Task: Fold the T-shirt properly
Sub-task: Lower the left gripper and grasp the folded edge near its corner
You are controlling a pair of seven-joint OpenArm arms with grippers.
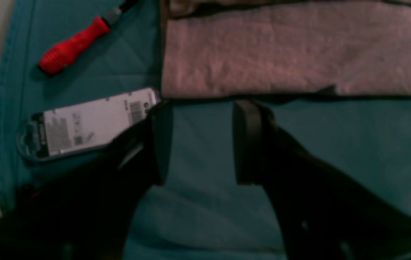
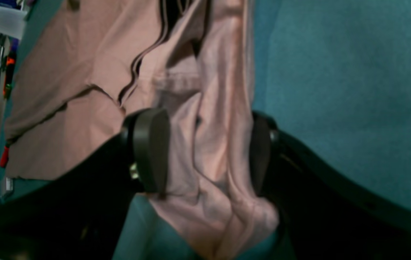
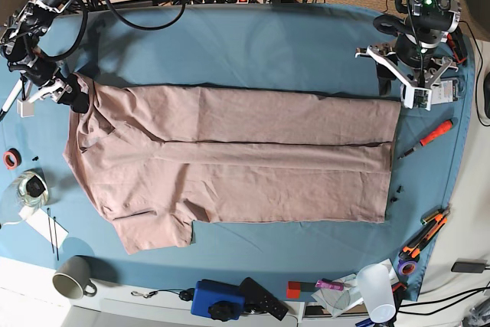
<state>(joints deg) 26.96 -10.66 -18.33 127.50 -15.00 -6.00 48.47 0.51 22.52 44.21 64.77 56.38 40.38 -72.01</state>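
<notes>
The dusty-pink T-shirt (image 3: 230,162) lies spread lengthwise on the blue cloth, its far long side folded in. My right gripper (image 2: 205,151) is open at the shirt's far-left shoulder corner (image 3: 76,101), and a bunched fold of pink fabric (image 2: 212,144) runs between its black fingers (image 2: 151,150). My left gripper (image 1: 203,142) is open over bare blue cloth, just short of the T-shirt's hem edge (image 1: 292,54). In the base view that gripper (image 3: 412,91) hangs by the shirt's far-right corner.
A red-handled screwdriver (image 1: 73,45) and a flat labelled package (image 1: 93,122) lie beside the left gripper. Tools (image 3: 427,229), a plastic cup (image 3: 377,289), a blue device (image 3: 218,300) and a mug (image 3: 73,279) line the near edge. Cables run along the far edge.
</notes>
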